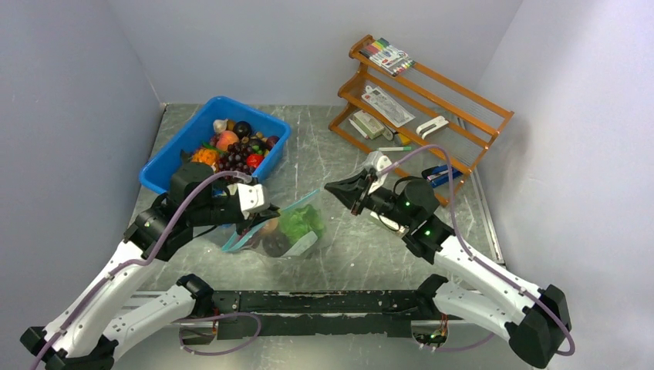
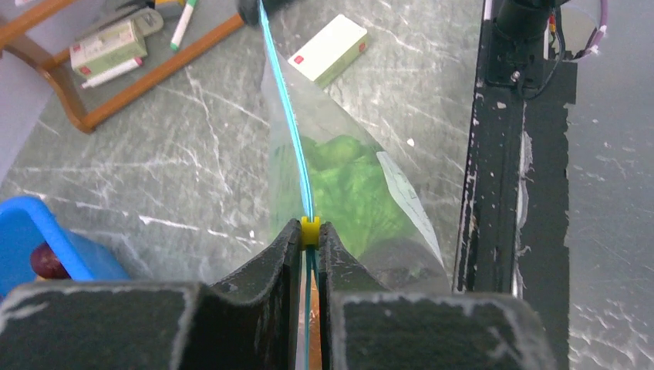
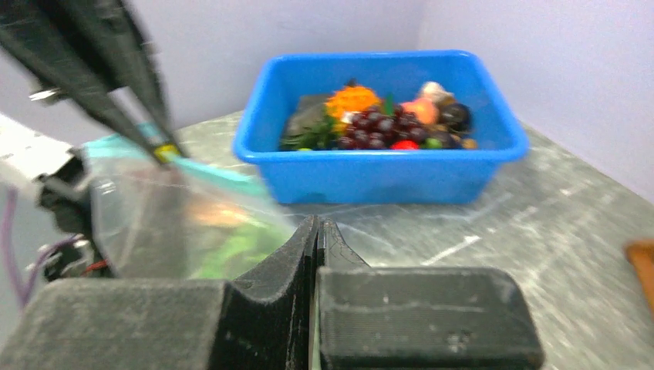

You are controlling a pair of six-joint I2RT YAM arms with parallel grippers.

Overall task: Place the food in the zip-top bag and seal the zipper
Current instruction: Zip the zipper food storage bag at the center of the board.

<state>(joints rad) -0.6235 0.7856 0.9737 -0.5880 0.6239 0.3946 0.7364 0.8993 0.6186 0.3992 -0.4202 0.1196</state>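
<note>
Ideally, with left gripper (image 2: pixel 309 235) clenched on the zipper (image 2: pixel 287 116) and right gripper (image 3: pixel 318 225) pinching its far end, we should slide straight, taut

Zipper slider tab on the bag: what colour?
Yellow slider, on a teal-blue zipper strip; shows best in the left wrist view.

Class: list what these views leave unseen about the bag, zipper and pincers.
Left wrist: the zipper's far end, cut off by the top edge.
Left wrist: zipper past the left pincer's tips, hidden between its fingers.
Right wrist: zip-top bag blurred; whether the right pincer grips it is unclear.
</note>
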